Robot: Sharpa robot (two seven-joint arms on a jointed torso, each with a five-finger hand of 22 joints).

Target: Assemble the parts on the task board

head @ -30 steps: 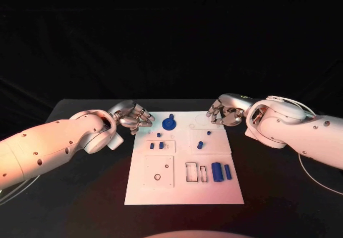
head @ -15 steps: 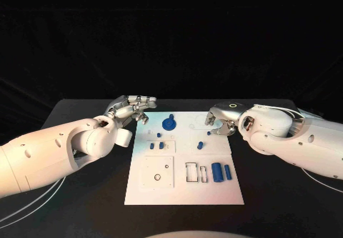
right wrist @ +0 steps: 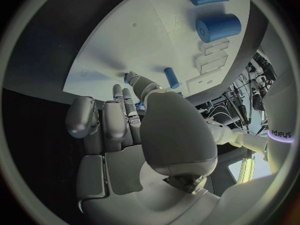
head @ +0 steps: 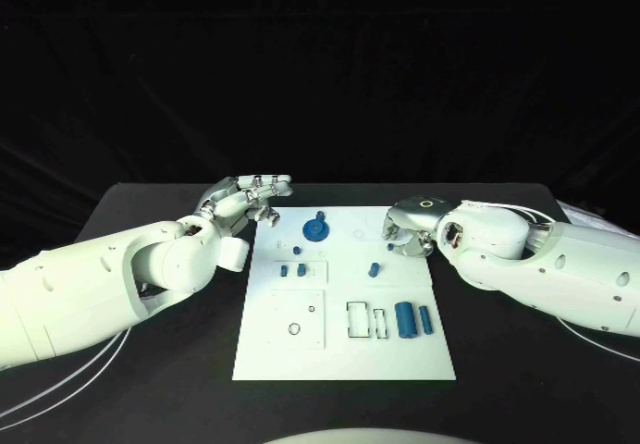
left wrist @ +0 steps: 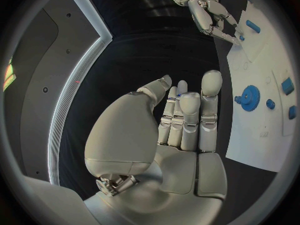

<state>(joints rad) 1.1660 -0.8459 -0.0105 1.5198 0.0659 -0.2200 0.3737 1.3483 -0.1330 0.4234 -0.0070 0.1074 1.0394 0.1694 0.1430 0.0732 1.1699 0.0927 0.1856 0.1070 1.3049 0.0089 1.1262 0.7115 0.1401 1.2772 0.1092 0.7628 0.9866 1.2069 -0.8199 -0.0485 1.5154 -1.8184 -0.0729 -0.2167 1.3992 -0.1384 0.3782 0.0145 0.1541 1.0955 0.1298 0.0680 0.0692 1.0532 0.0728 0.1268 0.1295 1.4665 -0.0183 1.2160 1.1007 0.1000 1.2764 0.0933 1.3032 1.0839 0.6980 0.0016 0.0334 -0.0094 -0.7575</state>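
Black table (head: 160,370); task board (head: 344,351) long axis runs near-far; blue cylinders (head: 405,320) seemingly parallel.

The white task board (head: 344,356) lay at the frame's centre on the black table (head: 160,370). The left hand (head: 248,199) hovered, fingers apart, off its upper-left corner; the right hand (head: 408,225) sat at its upper-right edge, near a small blue peg (head: 316,228).

You've got a white rectangular task board (head: 344,351) on a black table (head: 160,370), blue plastic parts: gear (head: 316,229), thick cylinder (head: 404,320); silver hands (head: 250,199).
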